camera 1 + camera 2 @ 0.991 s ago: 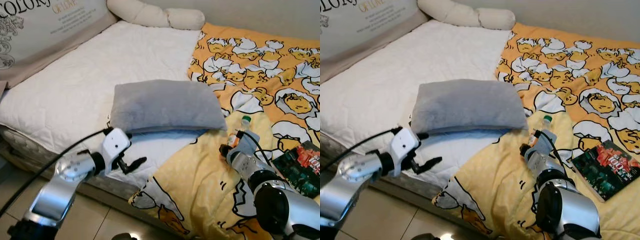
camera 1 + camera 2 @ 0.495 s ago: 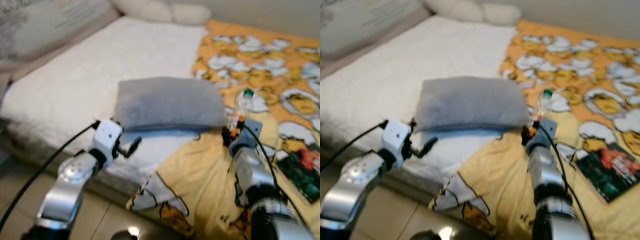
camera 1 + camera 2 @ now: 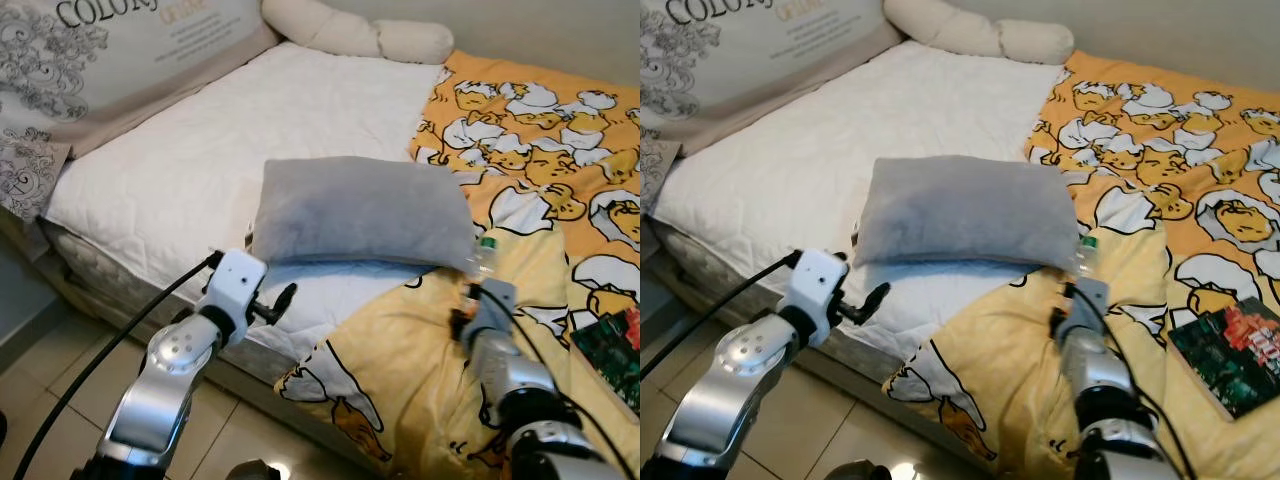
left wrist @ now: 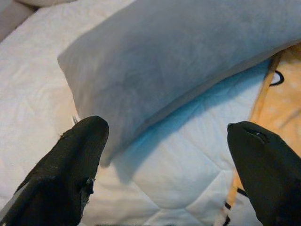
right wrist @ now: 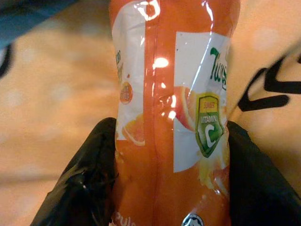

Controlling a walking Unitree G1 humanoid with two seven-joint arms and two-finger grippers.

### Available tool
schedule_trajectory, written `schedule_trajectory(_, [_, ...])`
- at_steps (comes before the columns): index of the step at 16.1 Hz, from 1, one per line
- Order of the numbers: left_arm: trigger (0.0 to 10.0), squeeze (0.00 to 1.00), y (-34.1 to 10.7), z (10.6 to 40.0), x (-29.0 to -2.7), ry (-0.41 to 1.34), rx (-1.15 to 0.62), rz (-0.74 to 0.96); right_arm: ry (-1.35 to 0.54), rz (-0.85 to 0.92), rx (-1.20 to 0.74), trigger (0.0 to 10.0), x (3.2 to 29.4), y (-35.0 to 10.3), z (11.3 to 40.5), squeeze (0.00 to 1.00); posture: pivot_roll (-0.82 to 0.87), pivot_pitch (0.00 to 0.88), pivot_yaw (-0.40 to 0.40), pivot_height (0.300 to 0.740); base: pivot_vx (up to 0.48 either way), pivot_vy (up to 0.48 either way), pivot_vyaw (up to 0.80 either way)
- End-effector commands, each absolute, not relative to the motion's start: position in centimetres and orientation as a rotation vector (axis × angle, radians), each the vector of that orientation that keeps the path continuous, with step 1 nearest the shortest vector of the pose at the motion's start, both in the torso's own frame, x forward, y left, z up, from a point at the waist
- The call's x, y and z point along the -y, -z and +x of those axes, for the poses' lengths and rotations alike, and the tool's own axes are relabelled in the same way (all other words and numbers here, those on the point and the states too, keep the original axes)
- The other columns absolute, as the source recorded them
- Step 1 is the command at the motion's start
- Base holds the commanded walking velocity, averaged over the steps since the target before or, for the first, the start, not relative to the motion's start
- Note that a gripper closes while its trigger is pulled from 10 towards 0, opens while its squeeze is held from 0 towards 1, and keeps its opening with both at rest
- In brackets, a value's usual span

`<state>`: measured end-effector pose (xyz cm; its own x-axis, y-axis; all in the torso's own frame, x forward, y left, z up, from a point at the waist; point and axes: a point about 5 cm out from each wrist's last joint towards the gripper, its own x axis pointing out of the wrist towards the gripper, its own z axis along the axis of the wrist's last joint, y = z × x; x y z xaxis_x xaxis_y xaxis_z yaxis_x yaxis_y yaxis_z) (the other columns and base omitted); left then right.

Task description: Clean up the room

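Right gripper (image 5: pixel 164 155): we clamp the orange bottle (image 5: pixel 171 94) between both fingers.
Bottle: above the yellow blanket (image 3: pixel 400 370), beside the grey pillow (image 3: pixel 365 210).
Left gripper (image 4: pixel 164 165): spread wide.

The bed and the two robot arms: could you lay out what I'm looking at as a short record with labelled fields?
Place: white quilted mattress half covered by a yellow cartoon-print blanket
Pillow: soft grey rectangular pillow lying across both
Left gripper: open, fingers apart, just short of the pillow's near edge
Right gripper: shut on an orange-labelled plastic juice bottle, above the blanket
Also on the blanket: dark green and red book, right side
Headboard end: long cream bolster
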<state>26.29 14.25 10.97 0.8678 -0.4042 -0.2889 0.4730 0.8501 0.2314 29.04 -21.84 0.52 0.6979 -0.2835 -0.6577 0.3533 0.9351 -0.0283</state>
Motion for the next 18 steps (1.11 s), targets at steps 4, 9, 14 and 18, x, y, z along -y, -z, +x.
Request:
schedule_trajectory(4, [10.0,0.0,-11.2,26.7,-14.8,0.504,-0.25,0.341,0.452,0.039,-0.778,10.0,24.6,-0.8,29.2,0.0,-0.05,0.0,0.059,0.74,0.0,0.0,0.0])
schedule_trajectory(9, [10.0,0.0,-11.8,27.3,-16.0,0.608,-0.267,0.423,0.442,0.015,-0.835,10.0,25.2,-0.6,29.1,1.0,-0.04,0.0,0.066,0.74,0.0,0.0,0.0])
schedule_trajectory(14, [10.0,0.0,-12.0,27.0,-16.5,0.609,-0.268,0.425,0.347,-0.091,-0.752,10.0,23.6,-2.2,31.2,1.0,-0.03,0.0,0.052,0.74,0.0,0.0,0.0])
schedule_trajectory(18, [10.0,0.0,-11.9,27.0,-16.2,0.632,-0.268,0.42,0.285,-0.192,-0.685,10.0,22.0,-3.6,32.7,0.0,-0.04,0.0,0.048,0.74,0.0,0.0,0.0])
